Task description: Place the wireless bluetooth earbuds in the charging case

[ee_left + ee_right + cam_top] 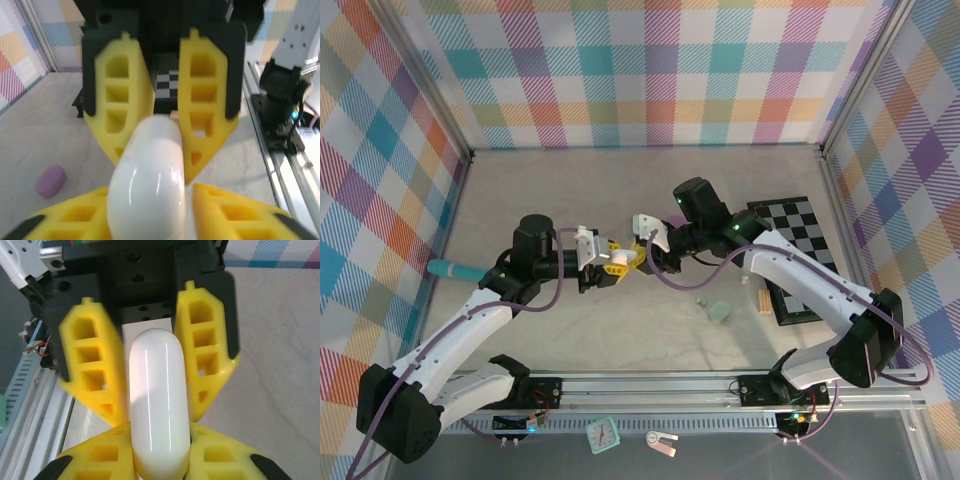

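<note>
**Top view:** Two robot arms meet over the middle of the grey counter. The left hand and right hand come tip to tip around a white charging case. To the right lie a pale green case and, just beside it, a tiny greyish bit too small to identify. A wooden block and a checkerboard lie further right. A teal cylinder rests near the left wall.

**Left wrist view:** The left hand's yellow fingers flank the near end of the white charging case, which is carried clear of the counter. One finger sits against the case and a thin gap shows at the other, as this hand opens. The right hand's fingers close on the far end. A lilac case lies on the counter at lower left, and the checkerboard shows beyond.

**Right wrist view:** The right hand's fingers press on both sides of the white charging case, pinching it. The left hand's fingers stand either side of its far half, one of them blurred. An aluminium rail runs along the left.
</note>
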Motion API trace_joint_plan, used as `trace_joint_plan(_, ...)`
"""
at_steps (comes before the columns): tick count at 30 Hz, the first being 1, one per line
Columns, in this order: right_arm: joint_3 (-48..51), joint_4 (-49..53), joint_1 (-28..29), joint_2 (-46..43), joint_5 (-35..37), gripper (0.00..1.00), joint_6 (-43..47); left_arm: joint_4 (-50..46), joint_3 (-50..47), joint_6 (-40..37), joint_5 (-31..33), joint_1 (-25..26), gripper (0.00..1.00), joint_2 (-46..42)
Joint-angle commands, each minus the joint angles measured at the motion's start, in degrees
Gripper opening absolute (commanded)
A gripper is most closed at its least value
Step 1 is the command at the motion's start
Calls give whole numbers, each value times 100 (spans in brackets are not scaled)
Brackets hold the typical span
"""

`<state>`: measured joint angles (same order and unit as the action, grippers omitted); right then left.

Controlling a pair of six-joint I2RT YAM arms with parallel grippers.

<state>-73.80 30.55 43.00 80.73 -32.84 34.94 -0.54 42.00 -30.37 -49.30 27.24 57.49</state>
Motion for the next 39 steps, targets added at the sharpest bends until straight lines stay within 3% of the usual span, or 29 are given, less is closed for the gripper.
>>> trace_joint_plan(1,223,-589,-86,-158,177,18,-527,638,-179,294,122,39,52,-137)
trace_joint_plan(5,547,-1097,-449,-198,199,17,-1226,1327,-490,612,665,162,73,-230)
trace_joint_plan(10,1085,-1885,-999,-189,344,17,-2201,1780,-772,779,1335,355,89,-173)
trace_joint_plan(12,1333,-2299,-1253,-167,528,17,-2698,1996,-898,837,1566,432,100,-115)
trace_joint_plan(20,1702,-2895,-2253,306,1185,15,-4834,2504,-1087,961,1920,723,100,399)
trace_joint_plan(24,1536,-2757,-2665,782,1467,16,-5472,2722,-1088,1015,2100,839,100,732)
trace_joint_plan(30,781,-2150,-3013,1990,1589,16,-5912,2949,-1088,1106,2189,931,100,1042)
trace_joint_plan(39,-79,-2176,-3220,3439,1491,20,-6263,3026,-1106,1146,2147,976,100,1173)
